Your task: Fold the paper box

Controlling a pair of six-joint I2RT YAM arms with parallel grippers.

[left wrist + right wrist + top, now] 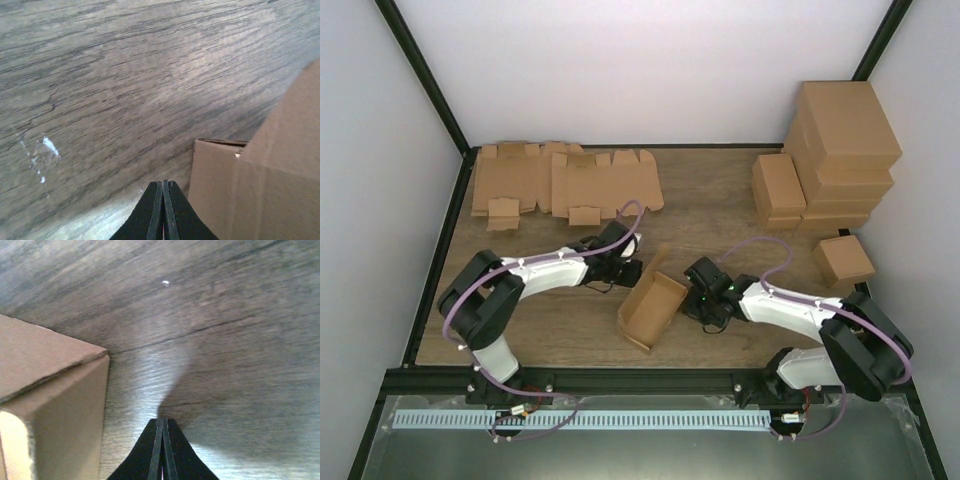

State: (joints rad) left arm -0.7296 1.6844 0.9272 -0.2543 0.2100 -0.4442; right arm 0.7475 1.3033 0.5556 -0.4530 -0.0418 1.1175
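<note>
The paper box [652, 309] is a small open brown cardboard box, half formed, standing at the table's middle with one flap raised along its left side. My left gripper [623, 274] is shut and empty, just left of the box's far end; in the left wrist view its tips [163, 184] sit beside the box wall [235, 195] without touching. My right gripper [695, 303] is shut and empty just right of the box; in the right wrist view its tips [162, 421] point at bare table, with the box corner [55, 390] to the left.
Flat die-cut cardboard blanks [565, 185] lie at the back left. Folded brown boxes are stacked at the back right [840, 150], with one more [843, 259] near the right edge. A black frame rail [620, 378] runs along the near edge.
</note>
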